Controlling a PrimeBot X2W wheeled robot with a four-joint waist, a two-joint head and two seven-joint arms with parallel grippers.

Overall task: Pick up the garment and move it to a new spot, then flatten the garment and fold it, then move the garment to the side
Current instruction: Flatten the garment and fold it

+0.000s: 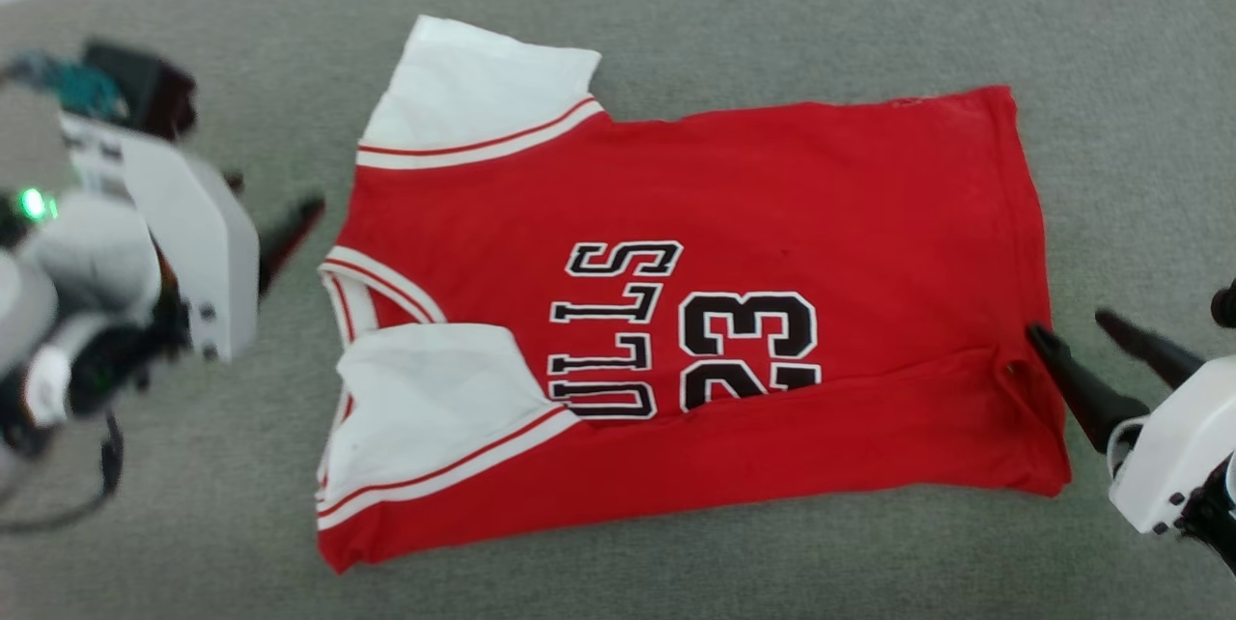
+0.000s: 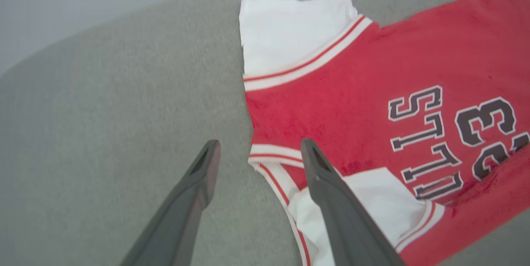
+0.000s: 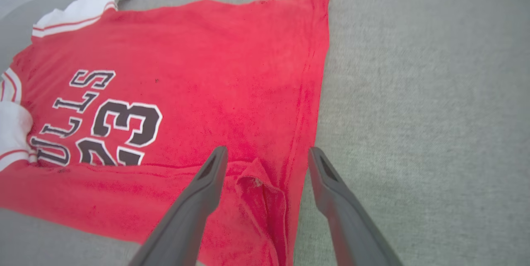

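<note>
The bright red fabric garment with white striped sleeves (image 1: 772,205) lies spread across the grey felt-covered tabletop (image 1: 676,12), its near long edge already folded over the black lettering. The left hand (image 2: 260,146) hovers at the collar end and the right hand (image 3: 268,152) at the hem end, each with fingers spread apart and gripping nothing. For the matching fold, I would pinch the far white sleeve (image 1: 483,84) and the far hem corner (image 1: 995,103) and lift both together under light tension. First, though, I would smooth the small pucker in the hem (image 3: 258,183) so the layers lie flat.
</note>
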